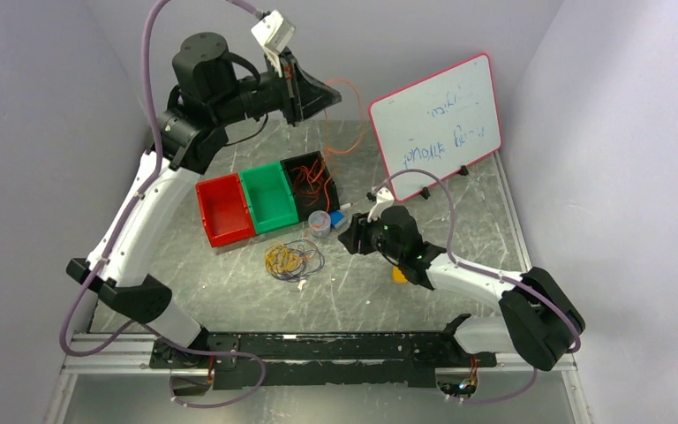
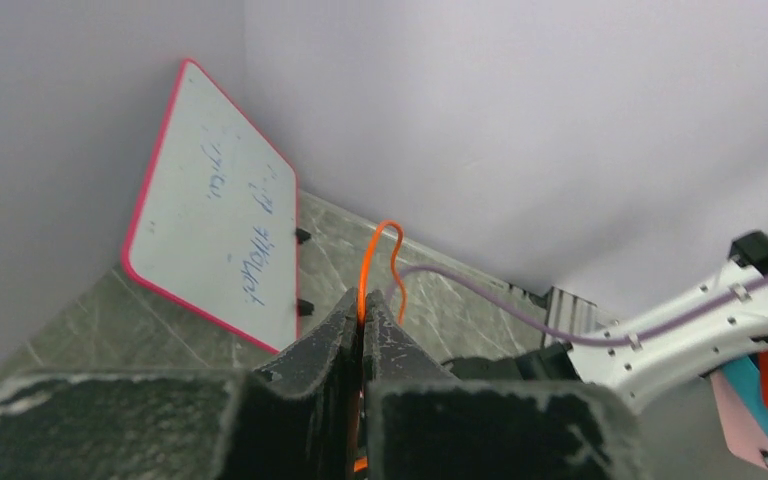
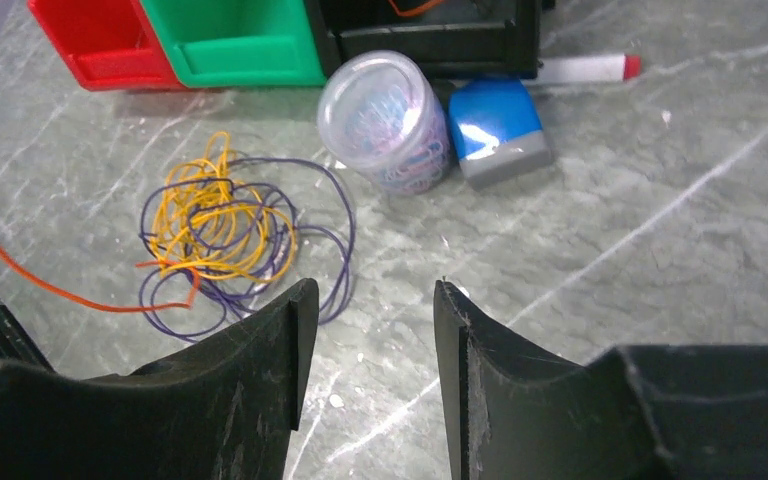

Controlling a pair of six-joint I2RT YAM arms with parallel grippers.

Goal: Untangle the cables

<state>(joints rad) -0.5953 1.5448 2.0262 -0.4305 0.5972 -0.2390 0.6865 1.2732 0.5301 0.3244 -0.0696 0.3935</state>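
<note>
Cables (image 1: pixel 293 259) are only partly separated: the clenched left gripper (image 2: pixel 362 308) holds one orange cable (image 2: pixel 364 270) high, while yellow and purple loops (image 3: pixel 222 232) lie knotted on the table (image 3: pixel 610 250) beneath the released right gripper (image 3: pixel 370 300).

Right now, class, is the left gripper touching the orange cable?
Touching. The left wrist view shows the left gripper shut on the orange cable, which rises in a loop from between its fingertips.

Three bins (image 1: pixel 245 181): red (image 1: pixel 225 209), green (image 3: pixel 240 40), black (image 3: pixel 430 45). One whiteboard (image 1: pixel 437 124), one jar (image 3: pixel 385 120), one eraser (image 3: pixel 495 130), one marker (image 3: pixel 585 69). Cables (image 3: pixel 230 235) show three colours, orange (image 2: pixel 364 285), yellow (image 3: pixel 210 215), purple (image 3: pixel 348 250); strands can't be counted.
</note>
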